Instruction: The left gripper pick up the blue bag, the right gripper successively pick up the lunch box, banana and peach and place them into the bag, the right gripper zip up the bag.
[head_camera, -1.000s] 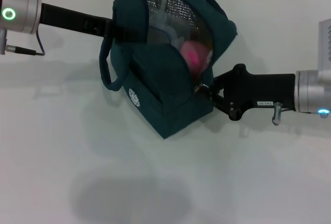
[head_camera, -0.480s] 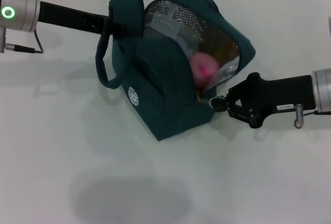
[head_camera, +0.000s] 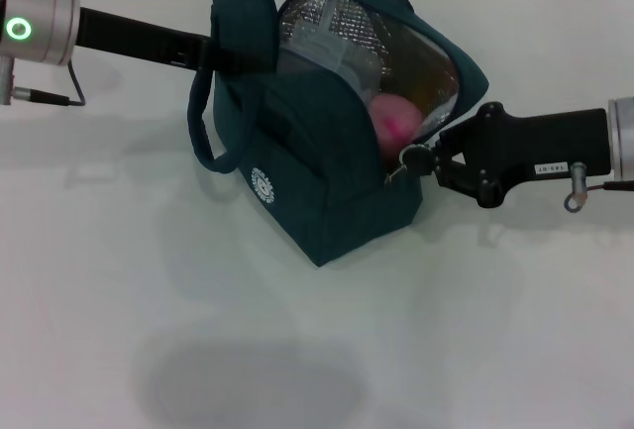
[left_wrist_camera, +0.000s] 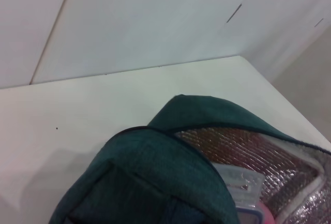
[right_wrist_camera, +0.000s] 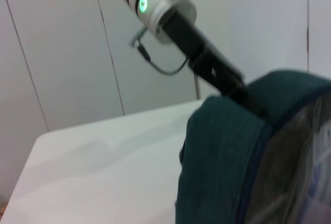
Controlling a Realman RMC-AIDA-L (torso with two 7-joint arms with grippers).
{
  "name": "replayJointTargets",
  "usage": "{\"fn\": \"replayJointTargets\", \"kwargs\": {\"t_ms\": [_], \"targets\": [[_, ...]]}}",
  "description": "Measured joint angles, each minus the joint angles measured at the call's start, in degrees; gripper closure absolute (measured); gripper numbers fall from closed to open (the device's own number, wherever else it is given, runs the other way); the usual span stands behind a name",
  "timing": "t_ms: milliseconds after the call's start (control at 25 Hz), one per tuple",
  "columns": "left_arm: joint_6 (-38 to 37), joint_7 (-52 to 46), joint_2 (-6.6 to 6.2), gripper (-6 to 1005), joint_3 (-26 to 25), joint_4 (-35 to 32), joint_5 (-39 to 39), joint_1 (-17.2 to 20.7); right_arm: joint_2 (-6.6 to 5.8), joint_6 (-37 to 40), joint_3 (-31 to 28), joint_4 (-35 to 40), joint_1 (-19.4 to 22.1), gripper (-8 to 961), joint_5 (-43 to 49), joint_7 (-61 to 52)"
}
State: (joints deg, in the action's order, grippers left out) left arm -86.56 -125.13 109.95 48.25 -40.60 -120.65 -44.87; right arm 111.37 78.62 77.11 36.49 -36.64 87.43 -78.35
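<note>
Head view | blue bag [head_camera: 317,176] tilted, mouth facing right | right hand [head_camera: 421,163] pinching zip pull [head_camera: 404,164]

Dark teal blue bag [head_camera: 317,166], black arms, white table [head_camera: 297,350].
Bag lining silver foil, quilted-dot pattern; round white logo patch [head_camera: 262,184] on the front. Peach [head_camera: 394,122] inside is pink. Lunch box [left_wrist_camera: 243,195] clear, blue rim. Left gripper [head_camera: 213,53] black, silver cuff, green ring light. Right gripper [head_camera: 436,161] black, small white label, silver cuff.
</note>
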Motion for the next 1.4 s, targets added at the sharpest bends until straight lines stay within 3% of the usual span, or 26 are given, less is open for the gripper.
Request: {"fn": "replayJointTargets", "kwargs": {"t_ms": [400,720,840,1120,1400], "targets": [[-0.06,1.44,0.34,952,-0.37,0.00,0.69,0.51,1.48,4.03,-3.25,0.95,-0.89,937,0.02,1.58],[-0.09,10.19,1.31,748,-7.72,0.00,3.26,1.59,3.46,3.01,-2.89,-1.44,-3.88,936,4.13,1.96],[-0.10,16.30,1.59,628,-10.89,-0.01,9.02,4.46,3.84,2.82,-2.91,-2.78,-4.96,935,4.35,2.82],[-4.00,31.65,3.07,597,-11.48,0.81,22.53,14.81,3.94,3.36,-3.32,-1.98,-6.07,934,1.28,4.37],[-11.08,48.00,5.14,581,-11.59,10.53,30.16,23.80,3.97,3.25,-3.92,-0.24,-7.14,933,-0.15,4.85]]}}
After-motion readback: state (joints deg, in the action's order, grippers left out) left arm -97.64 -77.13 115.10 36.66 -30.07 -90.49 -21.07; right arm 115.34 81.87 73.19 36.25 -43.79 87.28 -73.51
